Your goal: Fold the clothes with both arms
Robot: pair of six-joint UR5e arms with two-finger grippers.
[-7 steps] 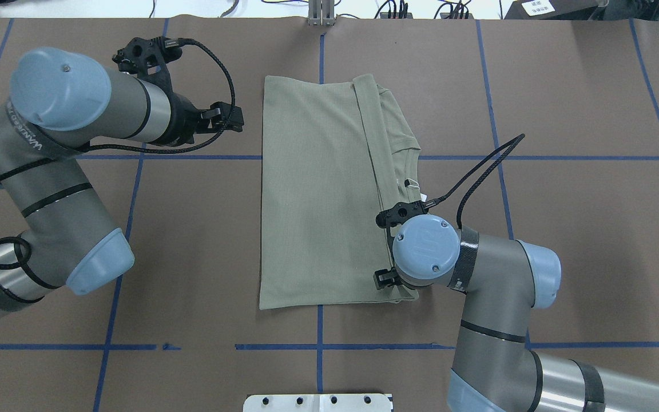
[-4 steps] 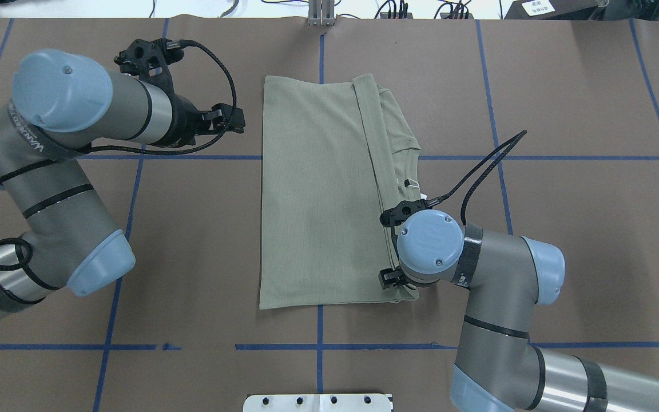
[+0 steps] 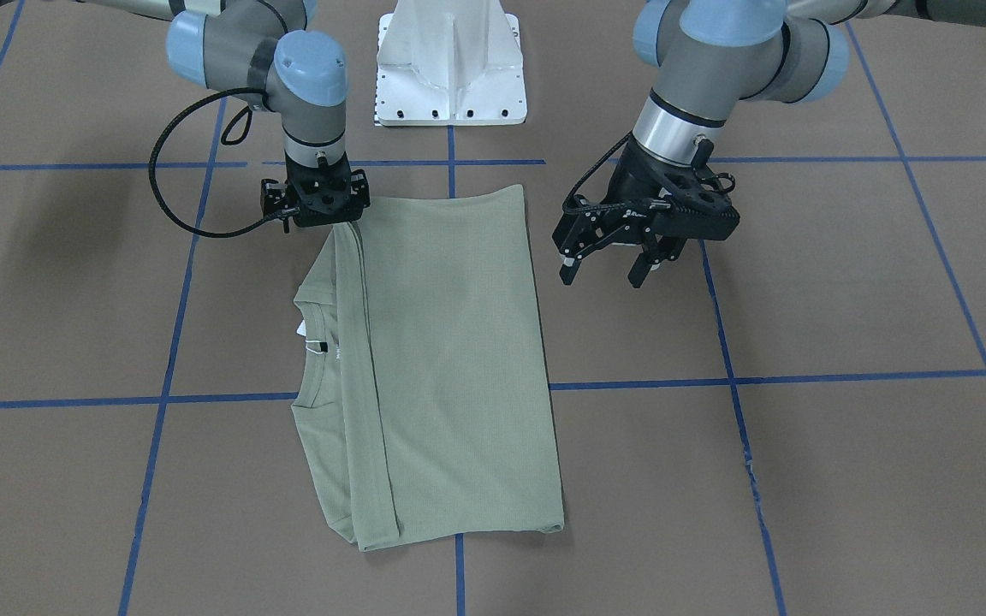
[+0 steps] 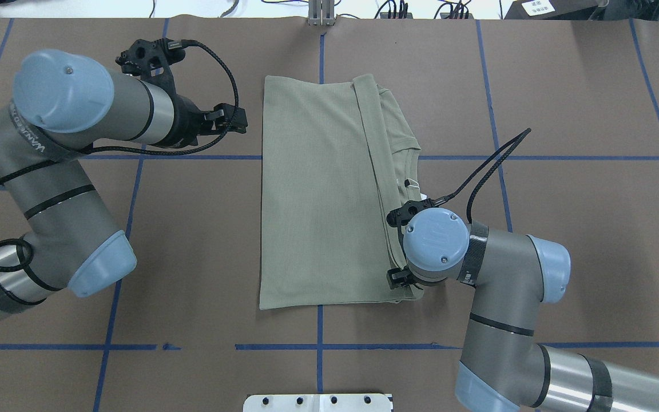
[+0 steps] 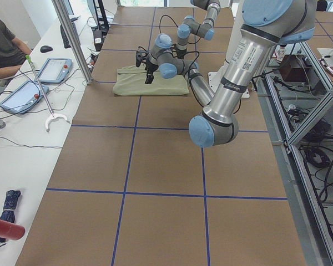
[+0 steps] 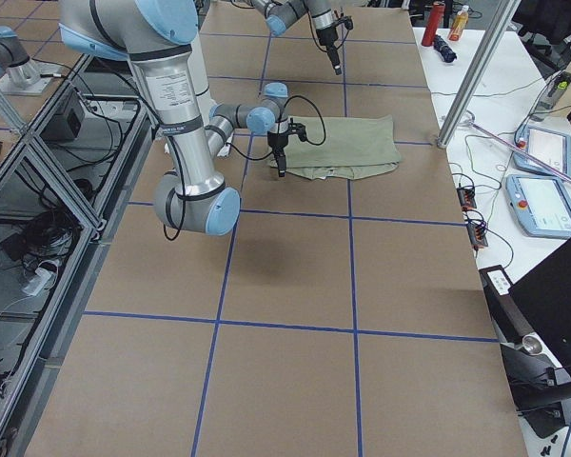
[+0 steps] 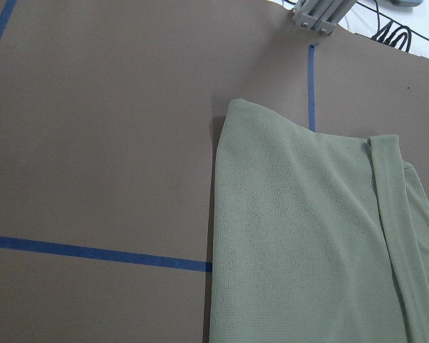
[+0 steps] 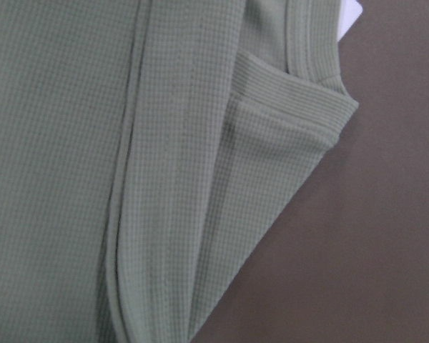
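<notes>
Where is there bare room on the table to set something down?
Bare: the table beyond the right arm, and the stretch between the shirt and the left arm. Crowded: the shirt's corner under the right tool.

Light is bright, even and diffuse, falling from above. The brown table (image 3: 844,479) shows no glare, only soft grey shadows: a broad patch at the front-facing view's left, and another below the right arm (image 6: 186,124) in the right side view. In the left wrist view focus is crisp, and a thin dark shadow lines the shirt (image 7: 300,236) edge. The right wrist close-up is softer, slightly blurred. In the left side view an upright post (image 5: 72,39) leans, a wide-angle effect.
</notes>
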